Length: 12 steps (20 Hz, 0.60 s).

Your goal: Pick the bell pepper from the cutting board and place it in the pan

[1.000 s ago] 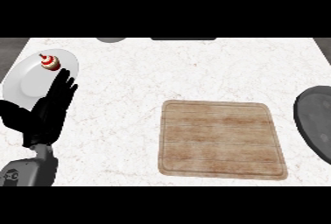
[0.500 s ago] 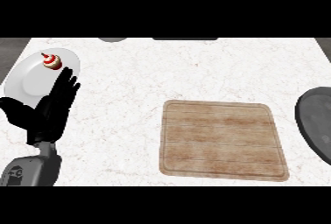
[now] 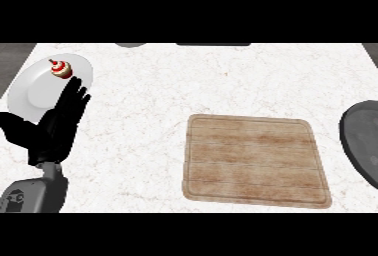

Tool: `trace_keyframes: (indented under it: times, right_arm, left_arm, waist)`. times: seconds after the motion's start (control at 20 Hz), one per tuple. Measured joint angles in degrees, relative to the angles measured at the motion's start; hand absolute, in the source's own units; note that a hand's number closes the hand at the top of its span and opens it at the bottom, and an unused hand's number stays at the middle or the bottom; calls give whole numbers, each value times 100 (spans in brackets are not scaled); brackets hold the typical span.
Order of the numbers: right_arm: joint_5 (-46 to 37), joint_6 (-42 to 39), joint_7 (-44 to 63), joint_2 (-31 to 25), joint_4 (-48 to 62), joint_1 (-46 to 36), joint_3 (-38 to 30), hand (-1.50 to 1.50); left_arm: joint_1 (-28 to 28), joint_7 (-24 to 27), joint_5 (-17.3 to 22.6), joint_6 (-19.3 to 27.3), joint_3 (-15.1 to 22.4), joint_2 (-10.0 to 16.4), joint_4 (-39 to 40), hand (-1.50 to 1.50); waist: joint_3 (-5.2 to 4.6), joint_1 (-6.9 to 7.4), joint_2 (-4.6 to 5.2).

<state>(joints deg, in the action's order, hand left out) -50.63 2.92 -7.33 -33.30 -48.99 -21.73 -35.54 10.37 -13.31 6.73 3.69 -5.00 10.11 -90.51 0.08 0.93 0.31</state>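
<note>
Here's my left hand (image 3: pixel 55 127), down at nine o'clock in the head view, fingers straight and together, thumb spread out towards the edge, palm flat open with nothing in it. The fingertips point up and slightly right, and overlap the right-hand part of the white plate (image 3: pixel 29 92). On that plate, at its twelve o'clock side, sits a small red-and-white cupcake (image 3: pixel 61 69), just beyond my fingertips. I read this as a resting pose, parked at the side so the working area is unobstructed.

Now the cutting board (image 3: pixel 255 160), at about four o'clock from centre: a wooden slab lying flat on the white counter (image 3: pixel 184 85). I look for the bell pepper there and I don't see it. The wood shows bare grain corner to corner.

Over at three o'clock, cut off by the edge, is the dark grey pan (image 3: pixel 363 142), just beside the board's right side, which would make for a short carry. Only its left part shows, and no bell pepper is visible on it; the rest I can't see.

My right hand doesn't show at all. Since the pan lies on that side, my guess is that it is the one meant for this job, but where the bell pepper is, I cannot tell.
</note>
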Motion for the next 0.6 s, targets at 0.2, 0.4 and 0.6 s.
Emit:
trace_keyframes:
  times: [0.2, 0.4, 0.6]
  right_arm:
    - [232, 59, -416, -171, 803, -237, -55, -150]
    - [830, 33, -1040, -259, 1024, -249, -462, -150]
    - [1565, -272, -1386, -330, 1027, -150, -995, -150]
  left_arm:
    - [-41, -6, -33, 20, 18, -57, -41, 0]
    - [-19, -47, -42, 22, 3, -51, -44, 0]
    - [-112, -106, 33, -39, -85, 28, -168, 0]
  waist:
    - [0, -22, -8]
    - [1, -62, -19]
    - [-4, -109, -39]
